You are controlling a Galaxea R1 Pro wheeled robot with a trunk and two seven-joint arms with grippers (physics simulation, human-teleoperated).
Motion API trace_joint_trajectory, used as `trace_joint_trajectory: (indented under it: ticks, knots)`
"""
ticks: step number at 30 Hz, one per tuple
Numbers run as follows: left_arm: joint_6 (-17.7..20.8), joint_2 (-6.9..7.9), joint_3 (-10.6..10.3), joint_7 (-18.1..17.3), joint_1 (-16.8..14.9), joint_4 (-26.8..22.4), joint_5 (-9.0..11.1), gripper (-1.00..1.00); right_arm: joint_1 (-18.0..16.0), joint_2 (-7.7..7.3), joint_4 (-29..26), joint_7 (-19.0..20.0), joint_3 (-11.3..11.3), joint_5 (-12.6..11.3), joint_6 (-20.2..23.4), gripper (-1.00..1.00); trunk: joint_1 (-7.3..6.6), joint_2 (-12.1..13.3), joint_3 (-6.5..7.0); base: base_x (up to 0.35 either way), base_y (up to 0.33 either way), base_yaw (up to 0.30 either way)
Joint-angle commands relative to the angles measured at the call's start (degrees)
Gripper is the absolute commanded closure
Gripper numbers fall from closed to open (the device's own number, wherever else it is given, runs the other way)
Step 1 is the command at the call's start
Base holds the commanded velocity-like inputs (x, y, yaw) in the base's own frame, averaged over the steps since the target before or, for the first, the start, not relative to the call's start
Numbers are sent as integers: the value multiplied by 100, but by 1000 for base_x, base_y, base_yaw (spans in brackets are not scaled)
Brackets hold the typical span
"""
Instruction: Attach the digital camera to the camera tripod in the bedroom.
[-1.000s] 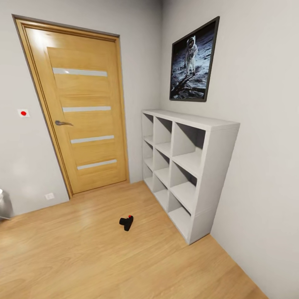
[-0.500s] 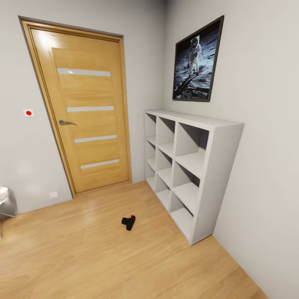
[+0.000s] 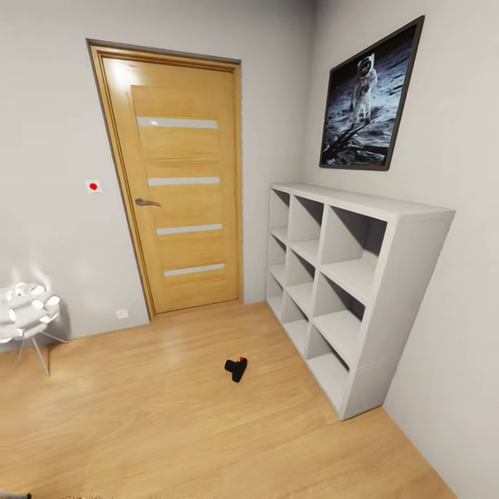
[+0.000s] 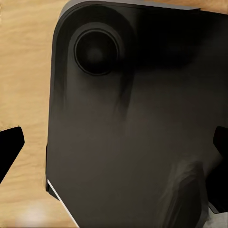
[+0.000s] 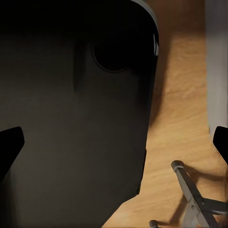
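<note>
The digital camera [image 3: 236, 368], small and black with a red button, lies on the light wood floor in front of the white cube shelves [image 3: 409, 277]. In the left wrist view my left gripper [image 4: 114, 149] is open, its dark fingertips [image 4: 9, 145] far apart over my own dark base [image 4: 133, 142]. My right gripper [image 5: 114, 147] is open too, over the same dark body [image 5: 71, 118]. Beside it on the floor lies a grey metal leg with a dark foot [image 5: 190, 187], which looks like part of the camera tripod.
A closed wooden door [image 3: 184, 201] stands in the far wall, left of the shelves. A framed astronaut picture [image 3: 371, 104] hangs above the shelves. A white lamp on thin legs [image 3: 24, 312] stands at the far wall, left of the door. Open floor lies around the camera.
The head camera has turned left, so the whole picture has slid to the right and the white lamp has come fully into view. The digital camera itself has not moved.
</note>
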Motion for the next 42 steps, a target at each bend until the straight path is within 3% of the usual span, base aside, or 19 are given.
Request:
trace_joint_trajectory:
  ticks: [1,27,32,39,42]
  knots:
    - [-7,-1,2,0,2,-6,48,-100,-1,-1,1,-10,1,37,-14,-100,0,-2,-4,0,0,269]
    - [-10,5,9,8,2,-6,95,-100,-1,-25,-4,-18,-19,45,-26,-100,0,-2,-4,0,0,275]
    - [-8,16,89,9,2,-6,473,-100,-1,-40,-9,-20,-25,45,-30,-100,0,-2,-4,0,0,296]
    - [-10,43,199,2,2,-14,1233,-100,-1,-47,-72,-26,-26,40,-41,-100,0,-2,-4,0,0,299]
    - [-13,44,206,1,2,-15,1302,-100,-1,-50,-165,-28,-27,31,-35,-100,0,-2,-4,0,0,300]
